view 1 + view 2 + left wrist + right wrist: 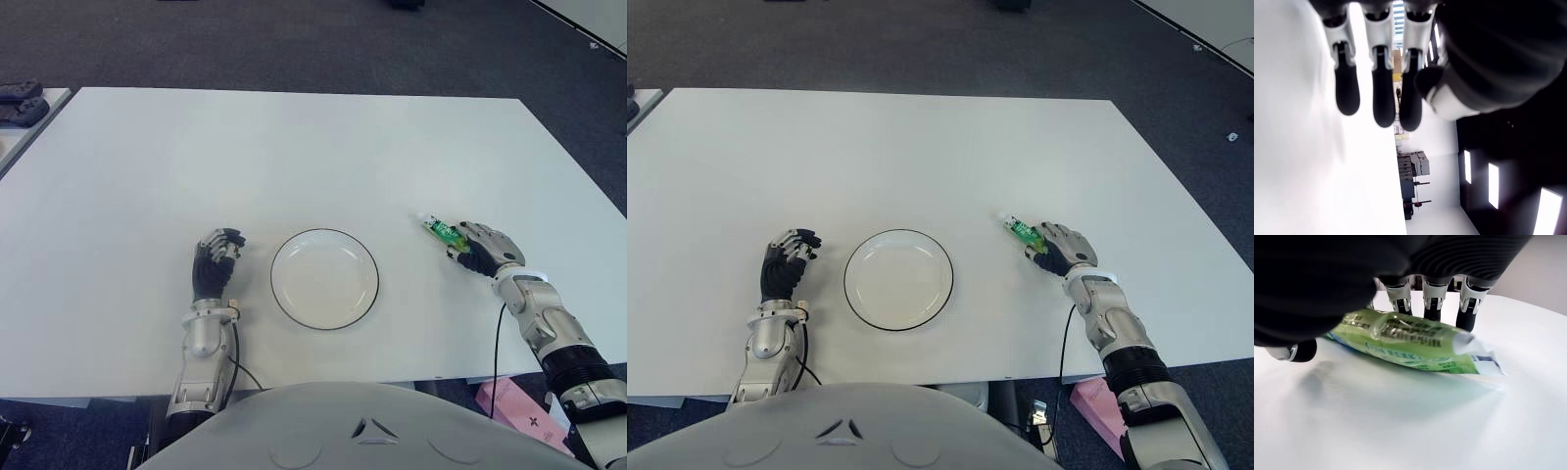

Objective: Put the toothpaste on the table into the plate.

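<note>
The right hand [482, 247] is down on the white desk [294, 147] to the right of the plate [324, 277], its fingers [1432, 298] open over the green toothpaste [1410, 345] tube, which lies on the desk under the palm with its white end sticking out toward the plate; the hand has not closed around the tube, and the tube touches the desk surface. The plate sits between the two hands, apart from the toothpaste. The left hand [216, 262] shows just left of the plate, its fingers [1383, 98] half-curled and holding nothing.
</note>
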You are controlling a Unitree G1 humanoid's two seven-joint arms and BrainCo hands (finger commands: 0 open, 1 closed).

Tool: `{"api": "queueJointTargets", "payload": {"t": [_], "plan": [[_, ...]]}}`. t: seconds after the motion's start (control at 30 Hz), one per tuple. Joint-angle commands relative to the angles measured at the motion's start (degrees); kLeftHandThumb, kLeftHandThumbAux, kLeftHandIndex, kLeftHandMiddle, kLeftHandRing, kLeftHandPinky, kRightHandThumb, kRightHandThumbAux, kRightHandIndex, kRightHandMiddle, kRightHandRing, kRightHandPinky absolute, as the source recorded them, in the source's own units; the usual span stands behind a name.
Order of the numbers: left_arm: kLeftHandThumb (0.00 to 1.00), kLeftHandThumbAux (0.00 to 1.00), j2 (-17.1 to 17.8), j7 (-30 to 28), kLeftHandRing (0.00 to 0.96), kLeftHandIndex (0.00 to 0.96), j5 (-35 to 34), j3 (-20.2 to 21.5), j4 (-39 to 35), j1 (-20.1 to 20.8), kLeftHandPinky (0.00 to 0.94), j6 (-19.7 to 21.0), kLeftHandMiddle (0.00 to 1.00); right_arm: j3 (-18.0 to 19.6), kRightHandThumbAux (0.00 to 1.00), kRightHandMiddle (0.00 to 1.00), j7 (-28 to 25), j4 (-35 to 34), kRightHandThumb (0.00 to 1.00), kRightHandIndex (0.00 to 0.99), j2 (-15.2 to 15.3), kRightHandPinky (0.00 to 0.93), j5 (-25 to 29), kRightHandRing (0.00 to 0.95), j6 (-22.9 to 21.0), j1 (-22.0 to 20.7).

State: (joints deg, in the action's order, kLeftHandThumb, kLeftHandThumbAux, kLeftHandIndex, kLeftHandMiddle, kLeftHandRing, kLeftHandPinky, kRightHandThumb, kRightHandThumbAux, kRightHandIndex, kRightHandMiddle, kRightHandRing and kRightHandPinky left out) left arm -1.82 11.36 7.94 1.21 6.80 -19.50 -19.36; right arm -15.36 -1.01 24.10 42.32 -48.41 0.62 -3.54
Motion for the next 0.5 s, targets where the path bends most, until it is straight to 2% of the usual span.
{"api": "queueJointTargets", "payload": {"t": [0.03,0.17,0.5], "plan": [[0.715,0.722,0.05,0.20,0.474,0.430,0.58,-0.15,-0.58,-0.27,0.490,0.38,0.483,-4.04,0.147,0.000,-0.16,8.80,0.568,0.000,-3.07,0.000,-0.85,0.000,0.00,-3.02],[0.715,0.722,0.03,0.28,0.475,0.430,0.69,-0.15,-0.97,-0.58,0.489,0.31,0.484,-6.79,0.147,0.000,3.29,18.10,0.575,0.000,-5.93,0.000,-1.61,0.000,-0.18,-7.87],[0.713,0.722,0.24,0.04,0.473,0.429,0.48,0.09,-1.42,-0.87,0.478,0.72,0.483,-10.42,0.147,0.000,8.04,30.68,0.587,0.000,-9.34,0.000,-1.15,0.000,-0.36,-14.30]]}}
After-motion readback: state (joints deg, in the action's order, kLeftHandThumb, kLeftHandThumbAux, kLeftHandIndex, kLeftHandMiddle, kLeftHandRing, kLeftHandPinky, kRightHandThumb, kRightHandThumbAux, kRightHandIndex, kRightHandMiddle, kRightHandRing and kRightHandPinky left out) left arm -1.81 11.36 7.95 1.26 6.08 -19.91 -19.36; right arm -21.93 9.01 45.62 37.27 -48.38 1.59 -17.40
